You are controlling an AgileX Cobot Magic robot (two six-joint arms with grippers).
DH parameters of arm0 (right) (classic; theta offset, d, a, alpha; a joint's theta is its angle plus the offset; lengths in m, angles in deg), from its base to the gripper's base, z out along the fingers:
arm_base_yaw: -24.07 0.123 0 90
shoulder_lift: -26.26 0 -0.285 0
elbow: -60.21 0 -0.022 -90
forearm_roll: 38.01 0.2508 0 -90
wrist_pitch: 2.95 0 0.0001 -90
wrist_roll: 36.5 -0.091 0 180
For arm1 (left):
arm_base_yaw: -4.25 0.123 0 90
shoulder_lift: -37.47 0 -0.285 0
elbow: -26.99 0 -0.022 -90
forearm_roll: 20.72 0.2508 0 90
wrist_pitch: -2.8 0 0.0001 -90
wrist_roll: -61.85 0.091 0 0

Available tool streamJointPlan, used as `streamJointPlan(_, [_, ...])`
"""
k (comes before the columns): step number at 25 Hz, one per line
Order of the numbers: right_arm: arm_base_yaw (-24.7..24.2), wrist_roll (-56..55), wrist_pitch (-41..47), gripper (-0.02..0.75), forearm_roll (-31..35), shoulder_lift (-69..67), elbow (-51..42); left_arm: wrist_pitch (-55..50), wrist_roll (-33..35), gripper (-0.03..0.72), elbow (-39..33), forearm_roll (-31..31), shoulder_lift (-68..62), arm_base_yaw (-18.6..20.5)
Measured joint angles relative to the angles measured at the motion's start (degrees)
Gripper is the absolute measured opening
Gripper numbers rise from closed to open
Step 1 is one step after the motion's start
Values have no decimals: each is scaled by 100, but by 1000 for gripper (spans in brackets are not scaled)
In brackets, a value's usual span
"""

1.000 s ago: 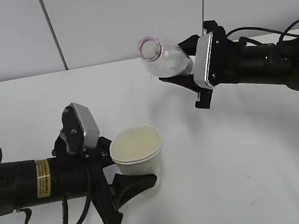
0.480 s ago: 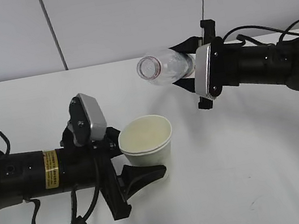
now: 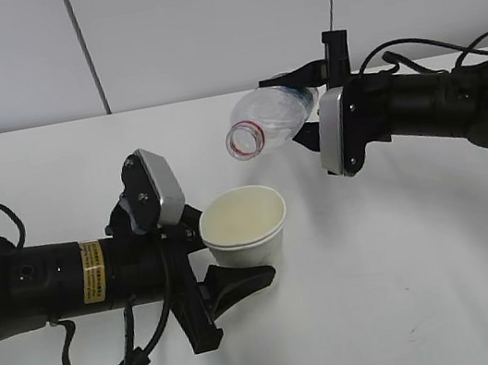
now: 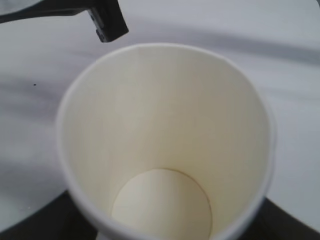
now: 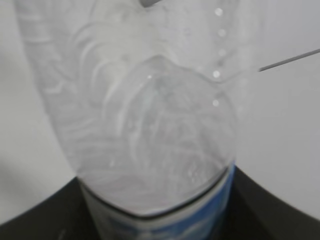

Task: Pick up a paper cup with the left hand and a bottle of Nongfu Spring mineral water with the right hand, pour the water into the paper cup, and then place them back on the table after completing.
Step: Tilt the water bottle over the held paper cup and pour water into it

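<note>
My left hand (image 3: 90, 269), the arm with the yellow sticker, has its gripper (image 3: 225, 253) shut on a white paper cup (image 3: 244, 229), held upright. In the left wrist view the cup (image 4: 165, 125) fills the frame and its bottom looks dry. My right hand (image 3: 419, 106) has its gripper (image 3: 299, 108) shut on a clear bottle (image 3: 269, 117). The bottle is tilted, with its open red-ringed mouth (image 3: 243, 140) pointing down-left just above the cup's rim. In the right wrist view the bottle (image 5: 155, 130) shows a blue label band. No stream of water shows.
The white table (image 3: 426, 264) carries a small dark scuff mark (image 3: 409, 331) at the front right. A grey wall with a dark seam (image 3: 86, 50) stands behind. A black part (image 4: 107, 20) sits at the top left of the left wrist view.
My left hand has carried the cup rightward, under the bottle. My right gripper has rolled the bottle so its mouth went from facing left to tilting down toward the cup.
</note>
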Motion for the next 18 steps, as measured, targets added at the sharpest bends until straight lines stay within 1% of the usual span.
streamJointPlan(18, [0, 1282, -4, 389, 32, 0, 0, 0, -75, 422, 0, -5, 0, 0])
